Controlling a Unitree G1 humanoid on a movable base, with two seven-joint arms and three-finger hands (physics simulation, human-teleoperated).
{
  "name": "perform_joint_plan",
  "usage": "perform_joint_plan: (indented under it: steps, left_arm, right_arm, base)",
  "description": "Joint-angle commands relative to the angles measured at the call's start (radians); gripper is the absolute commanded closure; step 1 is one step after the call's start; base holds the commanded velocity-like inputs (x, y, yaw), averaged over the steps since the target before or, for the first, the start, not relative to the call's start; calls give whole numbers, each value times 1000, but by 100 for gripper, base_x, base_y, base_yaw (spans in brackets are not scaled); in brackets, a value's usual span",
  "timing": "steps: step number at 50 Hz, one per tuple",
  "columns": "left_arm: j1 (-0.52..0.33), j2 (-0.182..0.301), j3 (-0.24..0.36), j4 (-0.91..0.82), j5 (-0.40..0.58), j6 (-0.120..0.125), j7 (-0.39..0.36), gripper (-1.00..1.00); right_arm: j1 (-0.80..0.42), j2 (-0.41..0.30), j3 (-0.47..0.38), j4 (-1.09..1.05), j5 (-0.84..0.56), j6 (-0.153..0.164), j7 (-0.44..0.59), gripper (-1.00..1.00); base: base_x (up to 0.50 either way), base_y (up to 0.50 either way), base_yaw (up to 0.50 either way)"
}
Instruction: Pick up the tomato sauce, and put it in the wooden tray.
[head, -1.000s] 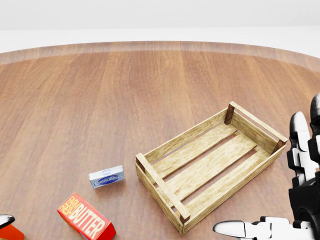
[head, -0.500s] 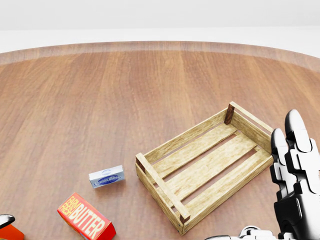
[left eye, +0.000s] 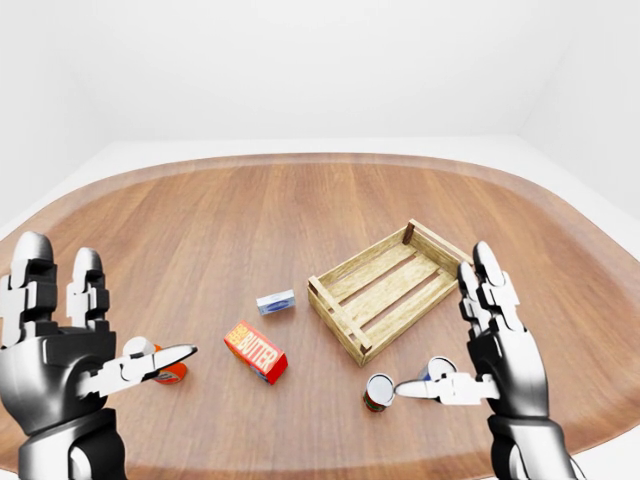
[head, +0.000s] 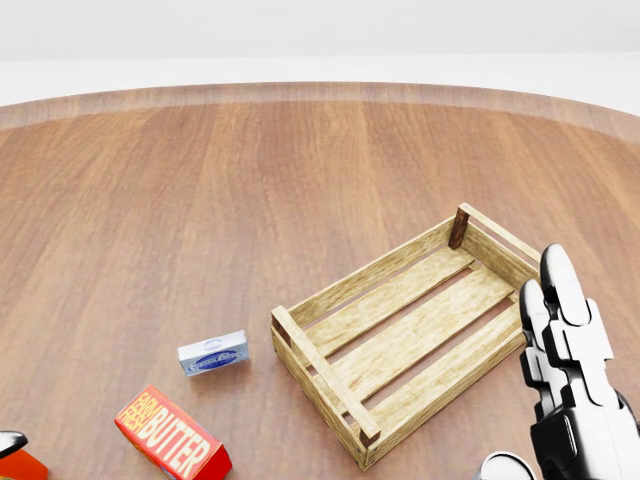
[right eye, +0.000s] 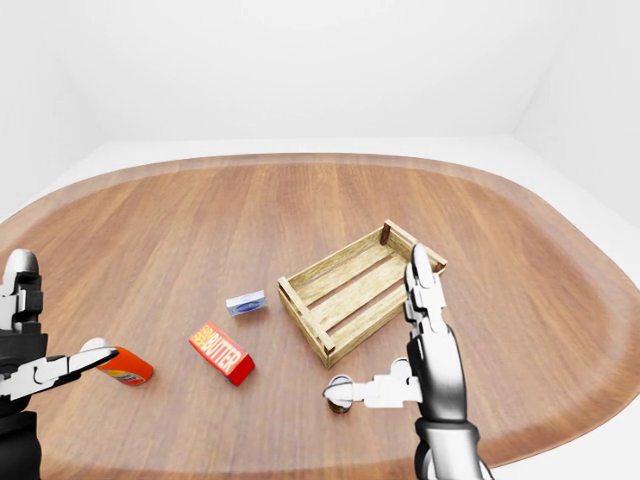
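Observation:
A small can with a red label, the tomato sauce (left eye: 378, 392), stands on the table near the bottom of the left-eye view, just below the wooden tray (left eye: 335, 318). The slatted tray is empty. My right hand (left eye: 452, 335) is open, its fingers upright beside the tray's right end. Its thumb (left eye: 425, 388) points left, close to the can but not touching it. My left hand (left eye: 105, 315) is open and empty at the lower left. In the head view, my right hand's fingers (head: 566, 335) cover the tray's right corner.
An orange-red bottle (right eye: 125, 367) lies by my left thumb. A red butter box (left eye: 256, 351) and a small blue-and-white box (left eye: 276, 302) lie left of the tray. Another round can (left eye: 438, 368) is partly hidden behind my right thumb. The round table's edge curves all around.
In the head view my right hand has moved left, over the tray's right corner. Its thumb has dropped out of that view. The objects have not moved.

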Motion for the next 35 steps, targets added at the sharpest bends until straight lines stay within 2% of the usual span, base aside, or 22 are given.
perform_joint_plan:
  steps: [1,12,15,18,29,35]
  left_arm:
    - [-1,0,6,1,-4,0,-2,-95]
    - [-4,2,5,12,-2,0,0,-95]
    - [-5,4,5,15,-3,0,1,-95]
    - [-6,6,8,19,-6,0,2,-95]
    - [-7,8,9,17,-8,0,4,-95]
    - [-7,8,9,12,-8,0,5,-95]
  right_arm:
    - [21,-14,20,29,-9,-33,-12,-100]
    - [34,-23,31,62,-18,-64,-21,-100]
    - [42,-29,49,90,-26,-88,-28,-100]
    - [44,-37,63,102,-31,-97,-37,-100]
    - [56,-54,77,110,-30,-109,-50,-100]
    - [75,-71,107,115,-48,-127,-69,-100]
  base:
    - [0,0,0]
    - [0,0,0]
    - [0,0,0]
    - [0,0,0]
    - [0,0,0]
    - [0,0,0]
